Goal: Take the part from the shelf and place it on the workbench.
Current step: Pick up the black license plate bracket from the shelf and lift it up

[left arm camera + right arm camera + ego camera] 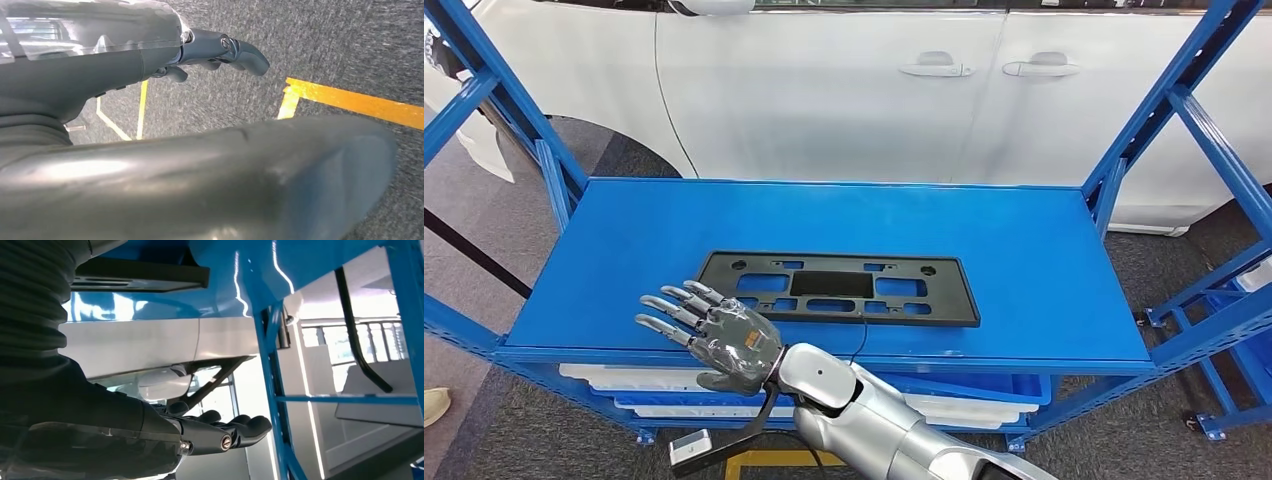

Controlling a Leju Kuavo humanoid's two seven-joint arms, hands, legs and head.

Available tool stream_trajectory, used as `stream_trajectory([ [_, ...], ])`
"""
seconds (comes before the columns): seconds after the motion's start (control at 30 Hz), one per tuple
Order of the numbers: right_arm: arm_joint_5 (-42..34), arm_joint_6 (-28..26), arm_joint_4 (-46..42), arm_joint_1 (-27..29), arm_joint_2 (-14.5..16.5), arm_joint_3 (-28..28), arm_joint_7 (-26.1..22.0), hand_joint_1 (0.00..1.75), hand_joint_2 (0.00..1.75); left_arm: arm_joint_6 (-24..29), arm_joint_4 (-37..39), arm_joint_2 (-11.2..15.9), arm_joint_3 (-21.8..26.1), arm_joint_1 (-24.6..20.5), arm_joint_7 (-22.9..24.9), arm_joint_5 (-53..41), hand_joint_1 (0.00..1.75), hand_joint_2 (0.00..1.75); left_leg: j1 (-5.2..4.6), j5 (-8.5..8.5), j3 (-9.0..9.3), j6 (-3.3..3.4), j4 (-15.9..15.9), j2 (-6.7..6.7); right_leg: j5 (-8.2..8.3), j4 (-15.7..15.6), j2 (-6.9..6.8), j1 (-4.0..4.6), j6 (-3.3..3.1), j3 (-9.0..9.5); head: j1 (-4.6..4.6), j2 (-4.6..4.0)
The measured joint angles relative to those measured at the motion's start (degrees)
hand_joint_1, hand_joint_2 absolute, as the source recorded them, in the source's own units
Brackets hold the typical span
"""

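A flat black plastic part [839,288] with several cut-outs lies on the blue shelf top [1024,260], near its front edge. My right hand [714,337] hovers at the shelf's front edge just left of the part's near-left corner, fingers spread and straight, holding nothing. In the right wrist view the right hand [200,435] stretches out flat, apart from the part [140,277] and the blue shelf edge [235,270]. My left hand [220,50] hangs over grey carpet with nothing in it, its fingers lightly bent.
A white car [844,80] stands close behind the shelf. Blue uprights [1154,110] and braces frame both ends. White trays [664,385] sit on the lower level. Yellow tape [350,100] marks the floor. A shoe [434,404] shows at the left edge.
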Motion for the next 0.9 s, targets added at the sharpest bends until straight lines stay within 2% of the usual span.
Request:
stream_trajectory([
  [0.03, 0.5, -0.27, 0.68, -0.03, 0.03, 0.16, 0.53, 0.0, 1.75, -0.07, 0.0, 0.01, -0.21, 0.06, 0.04, -0.01, 0.0, 0.0, -0.08, 0.01, -0.08, 0.04, 0.05, -0.01, -1.09, 3.31, 0.0, -0.05, 0.03, -1.62, 0.0, 0.0],
  [0.07, 1.1, -0.52, 1.4, -0.07, 0.12, 0.32, 1.11, 0.0, 1.75, -0.16, 0.0, 0.01, -0.4, 0.12, 0.05, -0.01, 0.0, 0.0, -0.15, 0.0, -0.13, 0.06, 0.13, -0.03, -1.17, 4.9, 0.0, -0.07, -0.01, -2.45, 0.0, 0.0],
  [0.1, 1.74, -0.83, 2.13, -0.2, 0.3, 0.47, 1.74, 0.0, 1.75, -0.28, 0.0, 0.0, -0.57, 0.15, 0.01, -0.01, 0.0, 0.0, -0.21, -0.04, -0.14, 0.04, 0.22, -0.06, -0.05, 3.92, 0.0, -0.07, -0.15, -2.03, 0.0, 0.0],
  [0.17, 3.2, -1.77, 3.65, -0.86, 0.89, 0.75, 3.18, 0.0, 1.75, -0.58, 0.0, -0.05, -0.83, 0.13, -0.16, 0.0, 0.0, 0.0, -0.33, -0.15, -0.07, -0.08, 0.37, -0.12, 3.98, -3.88, -0.01, 0.07, -0.79, 1.77, 0.0, 0.0],
  [0.23, 4.5, -2.61, 5.06, -1.73, 1.47, 0.94, 4.76, 0.0, 1.75, -0.86, 0.0, -0.16, -0.99, 0.09, -0.45, 0.0, 0.0, 0.0, -0.57, -0.28, -0.14, -0.46, 0.55, -0.14, 6.36, -10.66, -0.05, 0.33, -1.31, 5.01, 0.0, 0.0],
  [0.27, 4.93, -2.82, 5.64, -2.04, 1.67, 0.99, 5.49, 0.0, 1.75, -0.96, 0.0, -0.2, -1.1, 0.1, -0.6, 0.0, 0.0, 0.0, -0.59, -0.31, -0.21, -0.74, 0.59, -0.13, 6.55, -11.92, -0.05, 0.48, -1.47, 5.53, 0.0, 0.0],
  [0.33, 5.47, -2.96, 6.62, -2.43, 1.94, 1.07, 6.63, 0.0, 1.75, -1.11, 0.0, -0.21, -1.34, 0.1, -0.84, 0.0, 0.0, 0.0, -0.54, -0.26, -0.22, -1.41, 0.46, -0.11, 6.67, -12.3, -0.02, 0.58, -1.8, 5.54, 0.0, 0.0],
  [0.4, 5.63, -3.03, 7.22, -2.75, 2.29, 1.11, 7.05, 0.0, 1.75, -1.18, 0.0, -0.26, -1.52, 0.08, -0.93, 0.0, 0.0, 0.0, -0.42, -1.13, -0.53, -2.03, 1.41, -0.09, 7.01, -12.94, -0.05, 0.3, -2.33, 5.84, -0.01, 0.0],
  [0.43, 5.66, -3.06, 7.44, -2.95, 2.49, 1.15, 7.17, 0.0, 1.75, -1.19, 0.01, -0.27, -1.6, 0.07, -0.97, 0.0, 0.0, 0.0, -0.37, -2.41, -1.4, -2.33, 3.41, -0.07, 7.18, -13.25, -0.08, 0.09, -2.53, 5.99, -0.01, 0.0],
  [0.5, 5.72, -3.07, 8.04, -3.26, 2.77, 1.27, 7.67, 0.0, 1.75, -1.21, 0.03, -0.2, -1.75, 0.08, -1.07, 0.0, 0.0, 0.0, -0.17, -6.09, -4.83, -2.95, 10.71, -0.05, 7.28, -13.41, -0.12, -0.04, -2.69, 6.07, -0.02, 0.0],
  [0.53, 5.77, -3.03, 8.47, -3.34, 2.79, 1.32, 8.08, 0.0, 1.75, -1.27, 0.04, -0.16, -1.8, 0.13, -1.17, 0.0, 0.0, 0.0, -0.09, -7.41, -6.68, -3.2, 14.44, -0.04, 7.27, -13.37, -0.13, -0.03, -2.71, 6.03, -0.02, 0.0],
  [0.57, 5.81, -3.0, 8.92, -3.37, 2.79, 1.34, 8.52, 0.0, 1.75, -1.35, 0.04, -0.15, -1.84, 0.19, -1.28, 0.0, 0.0, 0.0, -0.02, -7.78, -7.84, -3.38, 16.68, -0.04, 7.24, -13.31, -0.13, -0.02, -2.72, 6.01, -0.02, 0.0],
  [0.6, 5.82, -2.98, 9.36, -3.44, 2.79, 1.35, 8.92, 0.0, 1.75, -1.45, 0.04, -0.15, -1.87, 0.25, -1.41, 0.0, 0.0, 0.0, 0.02, -7.0, -7.94, -3.48, 16.69, -0.04, 7.2, -13.23, -0.13, -0.02, -2.7, 6.01, -0.02, 0.0],
  [0.63, 5.78, -2.97, 9.73, -3.61, 2.79, 1.36, 9.2, 0.0, 1.75, -1.52, 0.05, -0.14, -1.89, 0.27, -1.53, 0.0, 0.0, 0.0, 0.07, -5.16, -6.83, -3.5, 14.22, -0.03, 7.11, -13.09, -0.1, -0.03, -2.63, 6.02, -0.02, 0.0],
  [0.67, 5.72, -2.98, 10.04, -3.9, 2.8, 1.36, 9.42, 0.0, 1.75, -1.57, 0.05, -0.13, -1.91, 0.23, -1.63, 0.0, 0.0, 0.0, 0.11, -2.92, -4.87, -3.43, 10.11, -0.01, 6.98, -12.93, -0.07, -0.03, -2.51, 6.04, -0.02, 0.0],
  [0.73, 5.55, -3.04, 10.71, -4.66, 2.84, 1.36, 9.79, 0.0, 1.75, -1.65, 0.08, -0.08, -1.95, 0.08, -1.81, 0.0, 0.0, 0.0, -0.05, -0.31, -1.36, -2.87, 2.82, -0.02, 6.74, -12.54, -0.01, 0.22, -2.07, 5.93, -0.02, 0.0],
  [0.77, 5.48, -3.08, 11.04, -4.98, 2.85, 1.35, 10.03, 0.0, 1.75, -1.7, 0.08, -0.07, -1.98, 0.03, -1.86, 0.0, 0.0, 0.0, -0.16, -0.03, -0.57, -2.47, 1.09, -0.04, 6.69, -12.43, 0.01, 0.34, -1.81, 5.82, -0.01, 0.0],
  [0.83, 5.4, -3.17, 11.84, -5.45, 2.85, 1.34, 10.6, 0.0, 1.75, -1.84, 0.09, -0.07, -2.11, 0.1, -1.98, 0.0, 0.0, 0.0, -0.25, -0.14, -0.53, -1.59, 0.64, -0.12, 6.75, -12.42, 0.03, 0.41, -1.26, 5.68, 0.0, 0.0],
  [0.9, 5.41, -3.27, 12.6, -5.94, 2.84, 1.34, 11.06, 0.0, 1.75, -1.93, 0.09, -0.08, -2.24, 0.2, -2.12, 0.0, 0.0, 0.0, -0.04, 0.11, -0.49, -0.91, 0.36, -0.07, 5.93, -11.44, 0.03, 0.34, -0.63, 5.33, 0.0, 0.0],
])
